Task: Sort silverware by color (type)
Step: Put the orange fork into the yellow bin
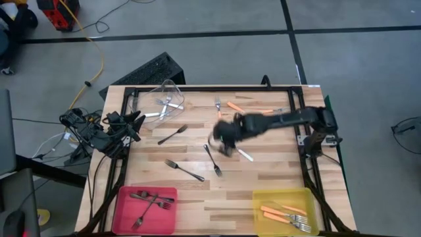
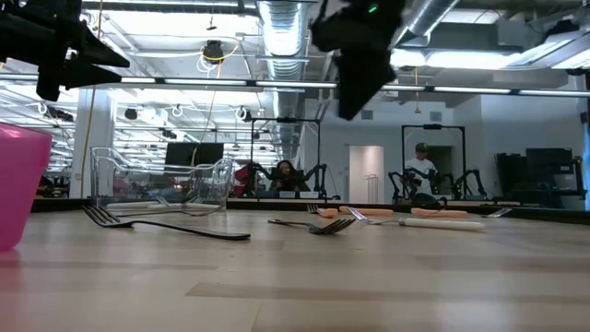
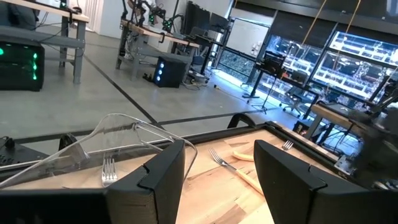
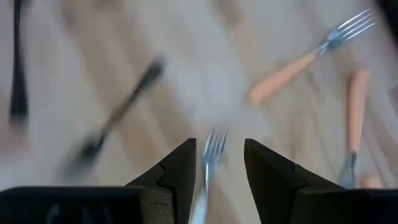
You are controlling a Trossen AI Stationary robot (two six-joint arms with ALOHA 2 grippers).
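Forks lie scattered on the wooden table (image 1: 263, 171). There are dark ones (image 1: 212, 160) (image 1: 184, 171) (image 1: 172, 135), orange-handled ones (image 1: 235, 105) (image 4: 292, 68) and a silver one (image 1: 245, 155) (image 4: 211, 155). My right gripper (image 1: 223, 139) (image 4: 221, 155) hangs blurred above the table's middle, pointing steeply down. It is open, and the slim silver fork shows in the gap between its fingers without filling it. My left gripper (image 1: 135, 125) (image 3: 219, 168) waits open at the table's left edge, pointing level toward the clear bin (image 3: 118, 143).
The clear bin (image 1: 168, 99) at the far left holds silver forks. A pink bin (image 1: 125, 210) at the near left holds dark forks. A yellow bin (image 1: 263, 197) at the near right holds orange-handled forks. A black frame (image 1: 210, 87) edges the table.
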